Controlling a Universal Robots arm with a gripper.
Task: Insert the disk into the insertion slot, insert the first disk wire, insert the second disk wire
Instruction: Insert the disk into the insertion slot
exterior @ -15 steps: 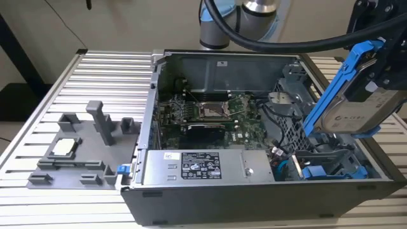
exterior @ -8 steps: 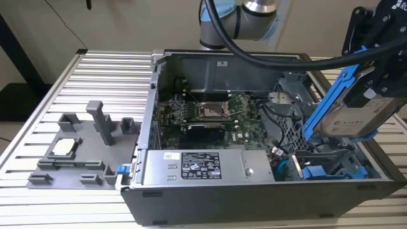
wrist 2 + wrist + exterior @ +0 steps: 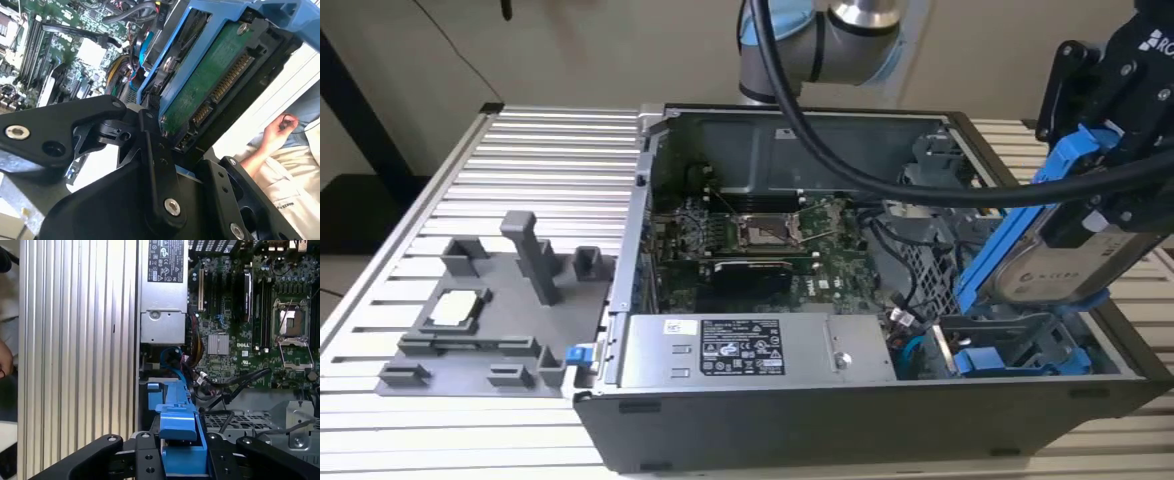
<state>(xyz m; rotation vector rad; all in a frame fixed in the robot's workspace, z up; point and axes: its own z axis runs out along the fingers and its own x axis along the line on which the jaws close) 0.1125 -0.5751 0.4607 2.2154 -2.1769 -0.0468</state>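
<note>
The gripper [image 3: 1107, 175] is pinching the blue-framed disk [image 3: 1061, 268] and holding it tilted, with its upper end hidden behind the fingers. Just below it, the open PC case [image 3: 854, 425] is holding the insertion slot [image 3: 1027, 325], whose inside is hard to make out. Farther off are the motherboard [image 3: 761, 240] and power supply [image 3: 734, 350].

Claw [image 3: 1105, 180] cut off at exterior view's right edge — partly hides disk [image 3: 1061, 270].
</note>
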